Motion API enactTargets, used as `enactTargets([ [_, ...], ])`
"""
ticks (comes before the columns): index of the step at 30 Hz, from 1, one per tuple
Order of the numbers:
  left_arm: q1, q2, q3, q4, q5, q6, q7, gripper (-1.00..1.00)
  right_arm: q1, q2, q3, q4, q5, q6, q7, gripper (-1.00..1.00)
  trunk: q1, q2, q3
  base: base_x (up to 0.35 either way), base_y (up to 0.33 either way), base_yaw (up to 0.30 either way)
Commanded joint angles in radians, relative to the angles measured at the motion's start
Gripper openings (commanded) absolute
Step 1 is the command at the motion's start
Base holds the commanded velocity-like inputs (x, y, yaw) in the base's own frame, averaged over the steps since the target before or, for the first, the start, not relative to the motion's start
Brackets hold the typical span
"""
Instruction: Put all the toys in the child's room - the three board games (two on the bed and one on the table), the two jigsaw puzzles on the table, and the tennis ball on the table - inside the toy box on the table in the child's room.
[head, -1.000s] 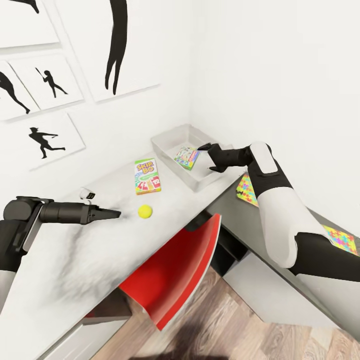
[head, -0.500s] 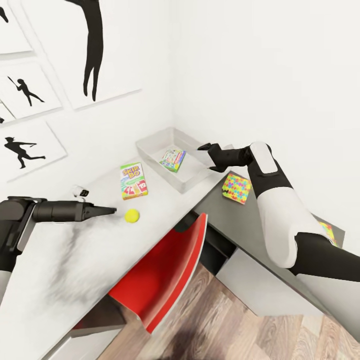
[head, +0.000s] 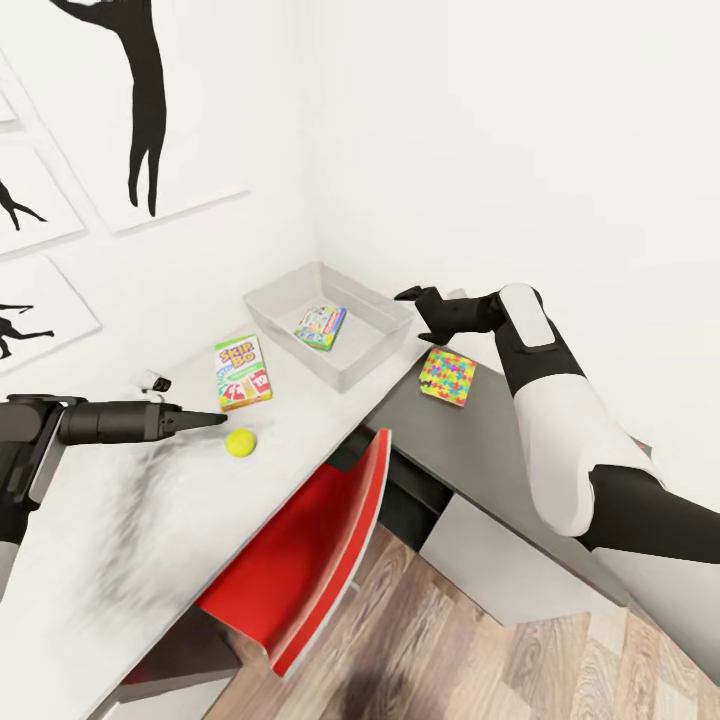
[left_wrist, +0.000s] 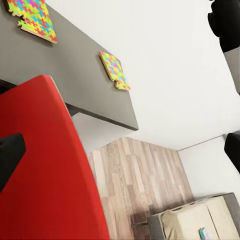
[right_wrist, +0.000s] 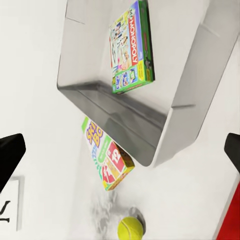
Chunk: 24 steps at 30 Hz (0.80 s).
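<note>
The toy box stands at the back of the pale table, with one board game, a Monopoly box, lying inside. A second board game, Skip-Bo, lies flat beside the tray. The tennis ball rests just beyond my left gripper, which is open and empty. My right gripper hovers open and empty past the tray's right corner. One jigsaw puzzle lies on the dark desk below it. Both puzzles show in the left wrist view.
A red chair is tucked under the table's front edge. White walls with black silhouette pictures close the corner. Far off, the bed carries a small box. Wood floor lies in front.
The camera has turned, shifting everything left. My right gripper has drawn back from over the toy box, leaving the Monopoly box inside. The ball now sits closer to my left gripper.
</note>
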Motion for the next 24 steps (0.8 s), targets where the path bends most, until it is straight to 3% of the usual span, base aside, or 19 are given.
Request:
enactTargets([
  [1, -0.001, 0.001, 0.000, 0.000, 0.000, 0.011, -0.004, 1.00, -0.001, 0.001, -0.005, -0.001, -0.009, 0.003, -0.010, 1.00, 0.001, -0.002, 0.000, 0.000, 0.000, -0.048],
  [16, 0.001, 0.004, 0.002, 0.018, 0.002, 0.011, -0.004, 1.00, -0.001, 0.001, -0.005, -0.002, -0.009, 0.003, -0.009, 1.00, 0.001, -0.002, 0.025, -0.002, 0.000, -0.010],
  [24, 0.001, 0.005, 0.003, 0.028, 0.008, 0.011, -0.004, 1.00, -0.001, 0.001, -0.004, -0.002, -0.009, 0.003, -0.009, 1.00, 0.001, -0.002, 0.038, -0.099, 0.036, 0.000],
])
